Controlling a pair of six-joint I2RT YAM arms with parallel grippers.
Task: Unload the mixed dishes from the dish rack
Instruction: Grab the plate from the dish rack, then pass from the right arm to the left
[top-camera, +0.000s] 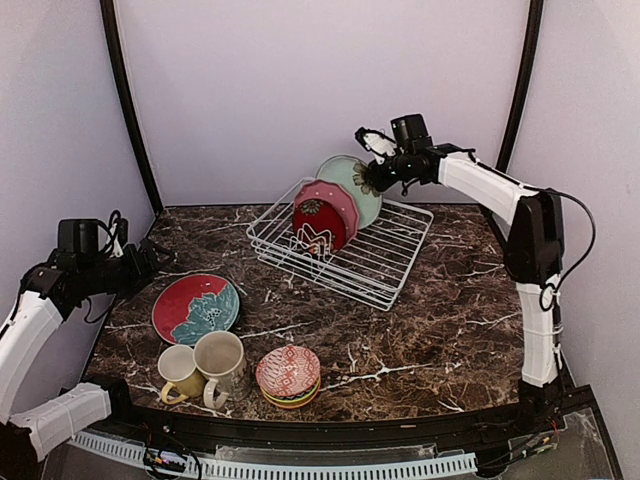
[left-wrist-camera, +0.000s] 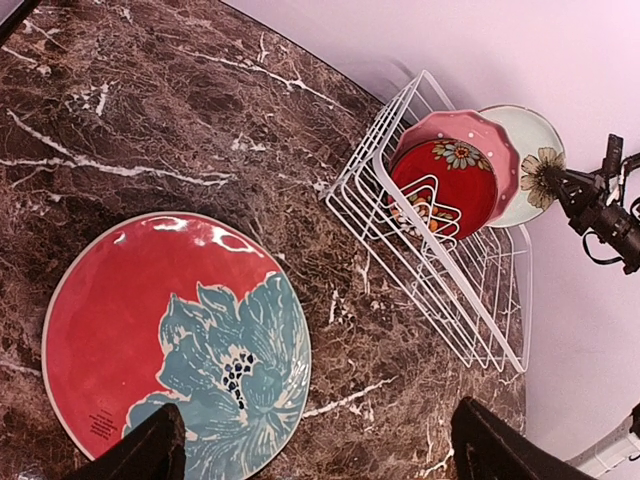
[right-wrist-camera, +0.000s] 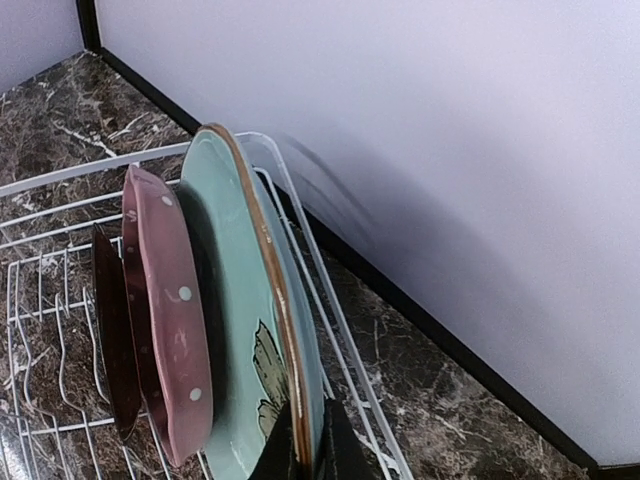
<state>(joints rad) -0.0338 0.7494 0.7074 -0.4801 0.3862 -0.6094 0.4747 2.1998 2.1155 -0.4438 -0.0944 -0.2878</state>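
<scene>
Three plates (top-camera: 320, 222) stand in the dish rack (top-camera: 392, 262) at the bench's (top-camera: 450, 330) 12 o'clock. Right gripper (top-camera: 372, 180) clamps the rim of the pale-green plate (top-camera: 340, 171); left gripper (left-wrist-camera: 320, 460) gapes. Thin edge-grip may slip, knocking the pink plate (top-camera: 338, 198).

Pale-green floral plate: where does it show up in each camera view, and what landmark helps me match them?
Top external: the pale-green floral plate stands rearmost in the rack, upper centre.
Left wrist: upper right, behind the pink plate.
Right wrist: centre, seen edge-on, its rim pinched by the right gripper at the bottom edge.
Shared landmark: the white dish rack.
</scene>
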